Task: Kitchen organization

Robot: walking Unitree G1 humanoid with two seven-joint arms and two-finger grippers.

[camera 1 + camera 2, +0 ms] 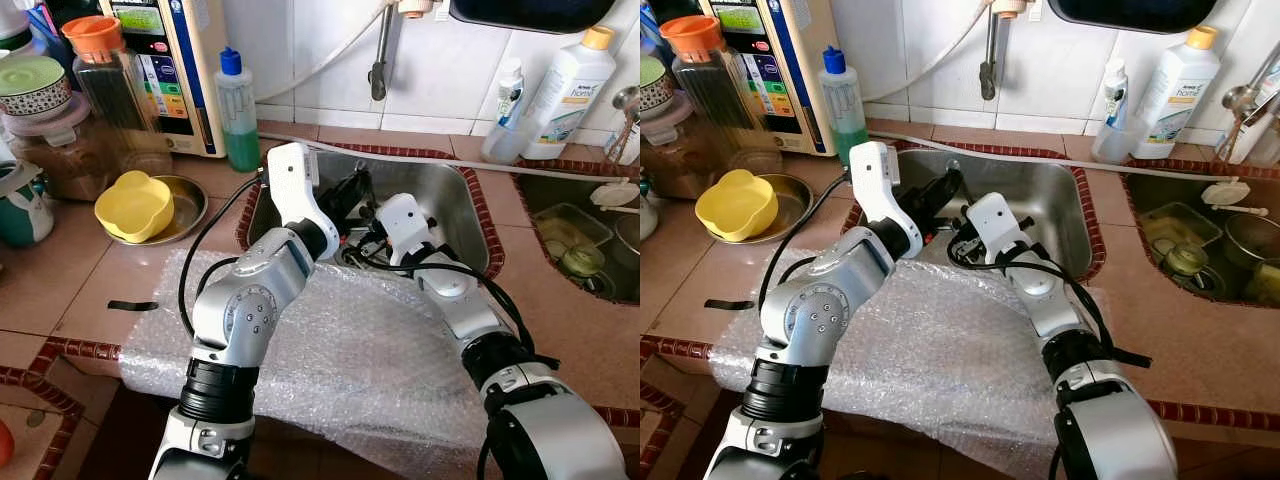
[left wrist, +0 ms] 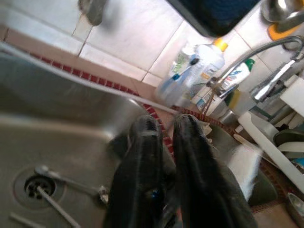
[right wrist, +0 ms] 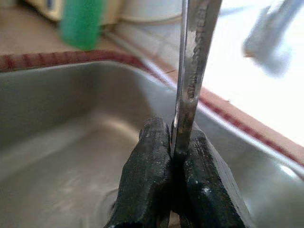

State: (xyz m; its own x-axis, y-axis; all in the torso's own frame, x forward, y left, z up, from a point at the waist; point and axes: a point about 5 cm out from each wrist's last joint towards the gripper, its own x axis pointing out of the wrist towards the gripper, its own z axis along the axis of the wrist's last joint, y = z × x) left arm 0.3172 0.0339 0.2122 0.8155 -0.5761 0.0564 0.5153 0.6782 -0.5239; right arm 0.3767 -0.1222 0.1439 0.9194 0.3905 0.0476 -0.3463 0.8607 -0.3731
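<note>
Both arms reach into the stainless sink (image 1: 452, 198). My right gripper (image 3: 175, 142) is shut on the thin handle of a stainless steel utensil (image 3: 192, 66), which stands up between its fingers; the utensil's working end is out of frame. In the head views this gripper (image 1: 962, 243) hangs low over the middle of the sink. My left gripper (image 1: 352, 190) hovers just beside it, a little higher, with its black fingers (image 2: 145, 156) close together and nothing between them. Other utensils (image 2: 64, 183) lie on the sink floor by the drain (image 2: 34, 188).
Bubble wrap (image 1: 380, 350) covers the counter in front of the sink. At left are a yellow bowl (image 1: 133, 205) in a metal dish, jars (image 1: 108, 90) and a green soap bottle (image 1: 238, 110). A second basin (image 1: 585, 240) with dishes lies right; bottles (image 1: 565, 90) stand behind.
</note>
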